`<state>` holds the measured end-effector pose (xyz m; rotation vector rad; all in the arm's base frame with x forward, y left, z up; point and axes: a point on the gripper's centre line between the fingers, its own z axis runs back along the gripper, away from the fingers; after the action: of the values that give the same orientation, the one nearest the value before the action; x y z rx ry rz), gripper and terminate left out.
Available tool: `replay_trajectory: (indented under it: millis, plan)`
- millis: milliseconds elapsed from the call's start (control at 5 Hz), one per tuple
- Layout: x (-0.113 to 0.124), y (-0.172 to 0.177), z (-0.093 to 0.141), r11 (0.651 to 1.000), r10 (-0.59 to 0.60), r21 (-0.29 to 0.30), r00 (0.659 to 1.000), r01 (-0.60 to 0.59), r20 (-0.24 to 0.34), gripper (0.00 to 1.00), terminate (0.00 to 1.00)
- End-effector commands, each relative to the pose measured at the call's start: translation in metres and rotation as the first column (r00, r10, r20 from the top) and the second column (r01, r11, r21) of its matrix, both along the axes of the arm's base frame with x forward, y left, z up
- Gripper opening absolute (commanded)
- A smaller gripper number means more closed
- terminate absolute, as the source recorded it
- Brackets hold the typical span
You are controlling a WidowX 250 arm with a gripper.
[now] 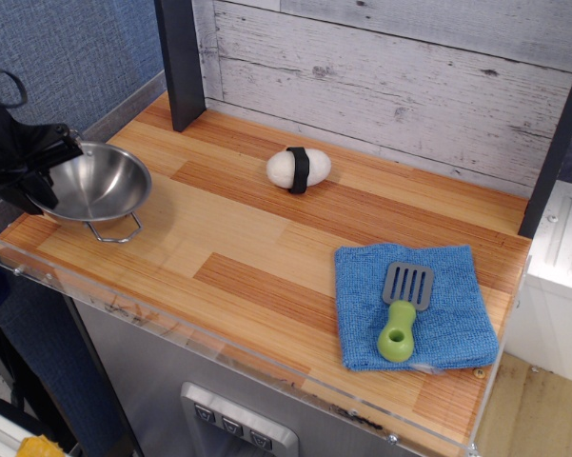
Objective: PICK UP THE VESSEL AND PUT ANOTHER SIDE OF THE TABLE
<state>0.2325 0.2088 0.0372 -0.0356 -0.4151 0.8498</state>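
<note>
Steel vessel (97, 183) sits low over the table's (247, 238) front-left corner, well apart from the blue cloth (414, 305) and spatula (402, 314), the black gripper (49, 169) clamped on its left rim, seemingly to set it down

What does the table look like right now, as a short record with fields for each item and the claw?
vessel: steel bowl, at the table's left end, its rim held by the claw
claw: black, at the left edge, shut on the vessel's rim
white egg-shaped thing with black band, back middle
blue cloth, right front, flat
spatula, grey head, green handle, lying on the cloth
table: wood-plank top
</note>
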Motion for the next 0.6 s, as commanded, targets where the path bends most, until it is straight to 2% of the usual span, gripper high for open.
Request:
replay_trajectory:
  millis: [0, 200, 400]
  plan:
    - [0.0028, 0.0143, -0.0027, 0.999, -0.018, 0.029, 0.998, 0.017, 0.058, 0.0, 0.0]
    - [0.0037, 0.0167, -0.0067, 1.0, -0.022, 0.013, 0.998, 0.021, 0.051, 0.0, 0.0]
    - [0.0022, 0.0158, -0.0052, 1.0, -0.017, 0.012, 0.999, 0.017, 0.037, 1.0, 0.0]
